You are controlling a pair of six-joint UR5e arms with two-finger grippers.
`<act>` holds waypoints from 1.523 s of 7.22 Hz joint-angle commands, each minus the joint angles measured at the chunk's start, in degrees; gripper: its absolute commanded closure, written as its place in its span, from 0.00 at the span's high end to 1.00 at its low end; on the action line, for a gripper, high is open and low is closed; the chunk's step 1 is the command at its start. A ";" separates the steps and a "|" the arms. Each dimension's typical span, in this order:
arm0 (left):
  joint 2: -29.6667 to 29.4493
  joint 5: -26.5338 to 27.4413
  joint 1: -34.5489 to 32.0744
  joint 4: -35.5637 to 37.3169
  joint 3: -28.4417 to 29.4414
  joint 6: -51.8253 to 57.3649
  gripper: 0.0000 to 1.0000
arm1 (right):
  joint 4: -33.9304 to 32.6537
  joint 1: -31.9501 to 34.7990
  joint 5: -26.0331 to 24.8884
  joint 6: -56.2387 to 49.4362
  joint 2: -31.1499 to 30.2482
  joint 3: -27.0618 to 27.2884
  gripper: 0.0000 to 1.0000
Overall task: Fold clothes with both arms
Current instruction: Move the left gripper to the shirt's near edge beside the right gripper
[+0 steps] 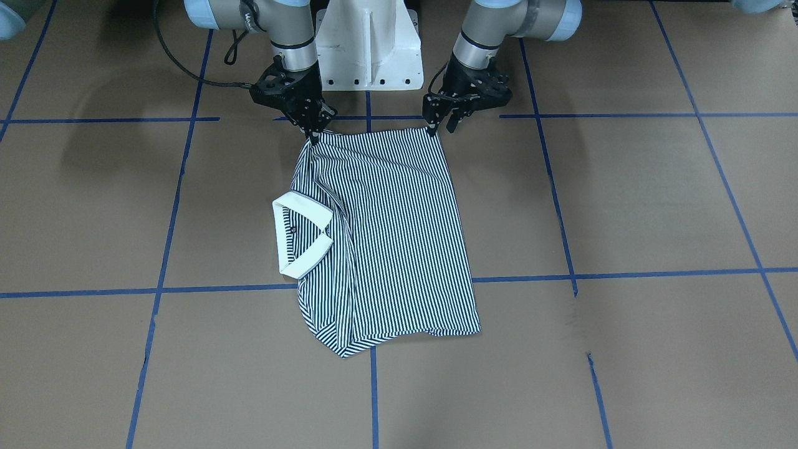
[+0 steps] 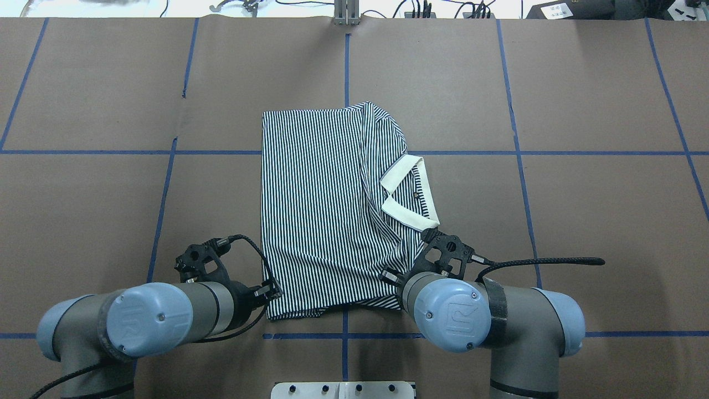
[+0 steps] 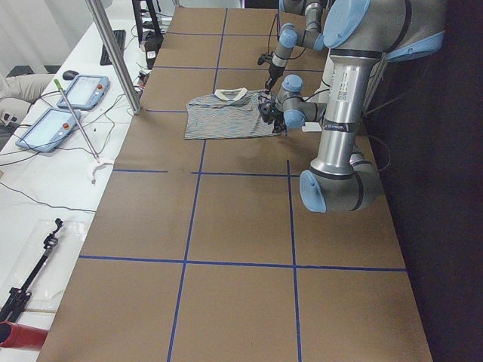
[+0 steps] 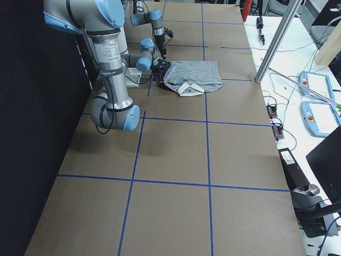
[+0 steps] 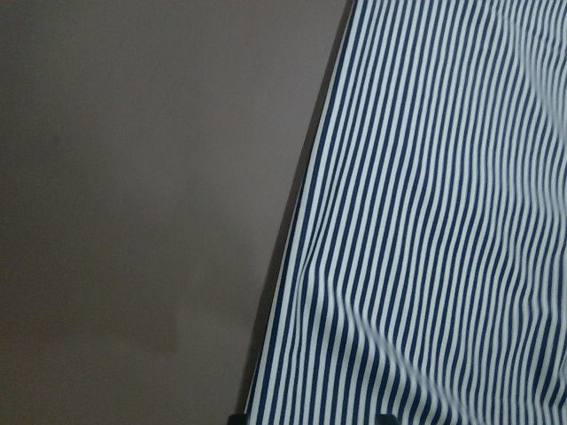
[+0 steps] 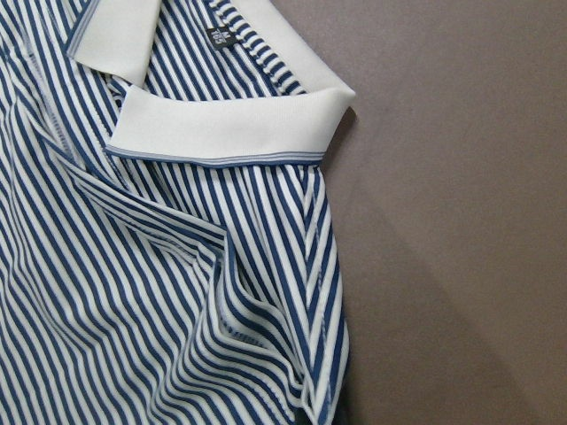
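Note:
The striped polo shirt lies folded in the middle of the table, with its cream collar on my right side. It also shows in the overhead view. My right gripper is shut on the shirt's near corner below the collar, and the fabric there is pulled up into a bunch. My left gripper is at the other near corner with its fingers apart, astride the shirt's edge. In the overhead view both grippers' fingertips show.
The white pedestal base stands just behind the grippers. Blue tape lines grid the brown table. A metal pole and two tablets stand past the far edge. A black cable trails from the right wrist.

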 commanded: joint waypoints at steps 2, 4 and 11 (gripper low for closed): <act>-0.81 0.81 1.96 1.52 0.65 -0.76 0.56 | 0.00 -0.05 0.00 0.00 0.01 0.02 0.00; -2.74 0.81 2.14 1.78 3.01 -0.67 0.55 | 0.00 -0.05 0.08 -0.09 0.01 -0.15 0.00; -2.04 0.72 2.23 1.87 2.94 -0.32 0.00 | 0.00 -0.05 0.00 -0.09 0.01 -0.07 0.00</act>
